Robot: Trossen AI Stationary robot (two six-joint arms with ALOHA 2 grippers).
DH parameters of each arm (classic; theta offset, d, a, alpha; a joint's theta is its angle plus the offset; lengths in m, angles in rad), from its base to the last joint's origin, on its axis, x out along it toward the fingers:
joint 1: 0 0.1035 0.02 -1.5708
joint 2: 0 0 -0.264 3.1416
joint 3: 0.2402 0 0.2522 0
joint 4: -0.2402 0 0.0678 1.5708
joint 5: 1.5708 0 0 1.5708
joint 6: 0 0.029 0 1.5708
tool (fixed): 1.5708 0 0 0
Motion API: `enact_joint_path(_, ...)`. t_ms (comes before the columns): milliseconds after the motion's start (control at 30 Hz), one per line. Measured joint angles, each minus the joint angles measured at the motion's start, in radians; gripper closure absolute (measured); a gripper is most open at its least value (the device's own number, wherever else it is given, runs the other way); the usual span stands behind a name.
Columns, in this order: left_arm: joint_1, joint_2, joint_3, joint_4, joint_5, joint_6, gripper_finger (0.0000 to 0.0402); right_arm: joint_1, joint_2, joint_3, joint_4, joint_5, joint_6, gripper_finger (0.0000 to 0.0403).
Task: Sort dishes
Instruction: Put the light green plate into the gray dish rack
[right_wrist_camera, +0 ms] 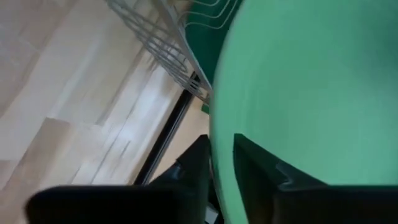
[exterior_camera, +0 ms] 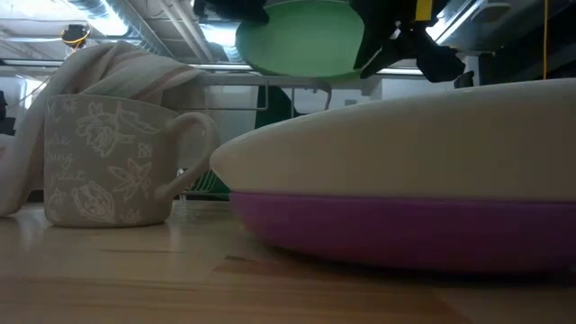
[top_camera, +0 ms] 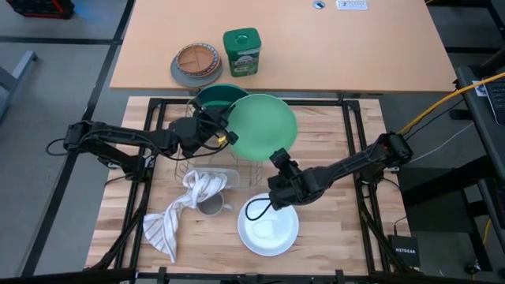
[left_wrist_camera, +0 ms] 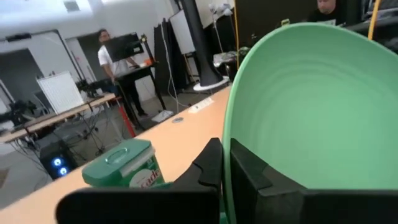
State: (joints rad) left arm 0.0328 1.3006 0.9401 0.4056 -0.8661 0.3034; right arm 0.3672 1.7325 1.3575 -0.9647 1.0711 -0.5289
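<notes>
A light green plate (top_camera: 264, 126) hangs over the wire rack (top_camera: 207, 170), between my two grippers. My left gripper (left_wrist_camera: 227, 168) is shut on its rim at the side toward the table's left. My right gripper (right_wrist_camera: 221, 168) is at the rim's near right part, open, with one finger on each side of the rim. A darker green plate (top_camera: 215, 96) stands in the rack's far end. A white plate (top_camera: 268, 229) lies near the table's front edge on a purple plate (exterior_camera: 405, 229). My left gripper pinches the light green plate's rim (left_wrist_camera: 227, 140) between its two fingers, one on the hollow face and one on the underside. The fingers come in level from the table's left. The plate is lifted clear above the rack, tilted steeply, its left rim higher than its near right rim.
A striped cloth (top_camera: 185, 209) and a patterned mug (exterior_camera: 108, 162) lie by the rack's near side. On the far table stand a tan and grey divided plate (top_camera: 196, 63) and a green canister (top_camera: 241, 51). People stand in the room behind.
</notes>
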Motion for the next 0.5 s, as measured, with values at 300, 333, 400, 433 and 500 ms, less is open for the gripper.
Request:
enact_joint_path(300,0.001,-0.001,-0.002,0.192,-0.049,0.309,0.04,0.0,-0.001,0.0,0.119,0.051,0.135,0.0256)
enact_joint_path(333,0.001,-0.001,-0.002,0.217,-0.057,0.355,0.04,0.0,-0.001,0.0,0.122,0.045,0.171,0.0254)
enact_joint_path(400,0.001,-0.001,-0.002,0.257,-0.063,0.435,0.04,0.0,-0.001,0.0,0.122,0.01,0.239,0.0253)
enact_joint_path(433,0.001,-0.001,-0.002,0.279,-0.066,0.471,0.04,0.0,-0.001,0.0,0.122,-0.021,0.271,0.0252)
enact_joint_path(500,0.001,-0.001,-0.001,0.32,-0.067,0.537,0.04,0.0,-0.001,0.0,0.118,-0.105,0.345,0.0252)
